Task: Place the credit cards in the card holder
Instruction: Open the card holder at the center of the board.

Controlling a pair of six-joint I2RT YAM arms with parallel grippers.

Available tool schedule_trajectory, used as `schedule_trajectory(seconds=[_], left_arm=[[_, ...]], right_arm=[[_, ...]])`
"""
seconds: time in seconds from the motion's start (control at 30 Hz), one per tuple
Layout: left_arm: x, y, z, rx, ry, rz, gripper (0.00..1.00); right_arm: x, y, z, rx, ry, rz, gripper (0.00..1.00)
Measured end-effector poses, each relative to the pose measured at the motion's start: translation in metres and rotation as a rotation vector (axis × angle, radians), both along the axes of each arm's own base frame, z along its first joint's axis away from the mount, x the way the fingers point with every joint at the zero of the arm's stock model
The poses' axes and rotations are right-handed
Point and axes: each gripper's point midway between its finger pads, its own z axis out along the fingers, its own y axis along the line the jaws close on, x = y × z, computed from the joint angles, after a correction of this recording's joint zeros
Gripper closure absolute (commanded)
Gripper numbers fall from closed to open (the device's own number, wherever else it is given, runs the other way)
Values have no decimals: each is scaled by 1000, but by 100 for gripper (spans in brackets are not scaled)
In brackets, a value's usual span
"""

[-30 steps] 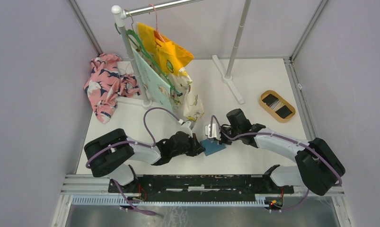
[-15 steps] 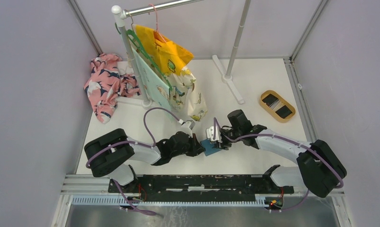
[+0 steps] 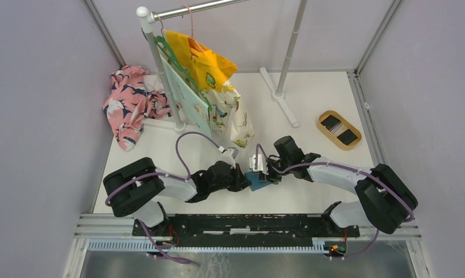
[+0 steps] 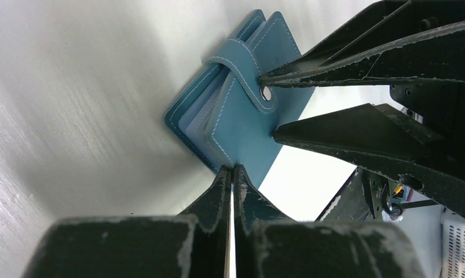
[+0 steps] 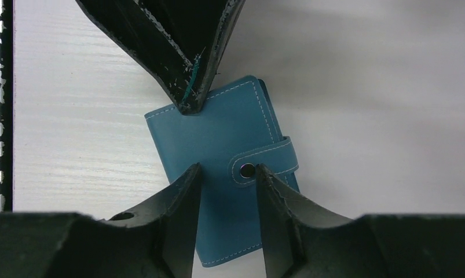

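The card holder point(image 5: 230, 133) lies flat on the counter point(image 3: 311, 191), shut and snapped, near the front edge and right between the two arms. It looks like a light, soft-covered little wallet, limp at the fold and rather slick on its face, so I'd guess it would skate about if pushed from one side only. The left hand point(image 4: 231, 169) is closed, fingers pressed together, with its tip set on the middle of one short edge of the cover, seemingly pinning it down. The right hand point(image 5: 228, 169) stands partly open over the wallet, its fingers on either side of the snap tab point(image 5: 270, 157), gripping nothing that I can make out. That tab seems the place to take hold: it is a thin strap that sticks up a touch, and pulling it should pop the stud while the other hand keeps the body from lifting. The credit cards point(image 3: 348, 136), thin, stiff and probably hard to pick off a flat bottom, sit well apart in a tan tray point(image 3: 320, 121) at the far right. A clothes rail foot point(image 3: 288, 110) lies between, hanging garments point(image 3: 207, 81) droop close behind the hands, and a flowered cloth point(image 3: 128, 104) is heaped far left.
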Motion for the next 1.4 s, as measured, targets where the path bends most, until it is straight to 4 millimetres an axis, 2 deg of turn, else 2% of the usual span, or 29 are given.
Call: schedule_trajectory(seconds=[0.2,0.37,0.47,0.83,1.0,1.13,1.2,1.3,1.4], left_arm=[[-1,-3,-1,-11,3,-13,98],[-1,-7,-1,-27,1,-23,98],[-1,-9,-1,-36,-3,-26,98],[3,-9,1,-44,-15,-14,98],[-2,-9,-1,-41,-3,-33,98],[-5,-10,-1,-43,3,-45,98],[-5,-9,-1,-40,2,-47,96],[-6,-5,3,-14,-33,-70,77],[-5,-1,14,16,-97,-106,64]], right_arm=[[6,2,1,6,1,-45,72],[15,4,2,9,-16,-89,93],[21,6,4,13,-37,-113,100],[30,-1,9,26,-56,-206,100],[61,-20,20,38,-126,-334,100],[69,-27,26,65,-122,-373,100],[65,-23,30,100,-96,-346,100],[54,-16,39,163,-50,-285,100],[50,-14,51,227,-24,-255,100]])
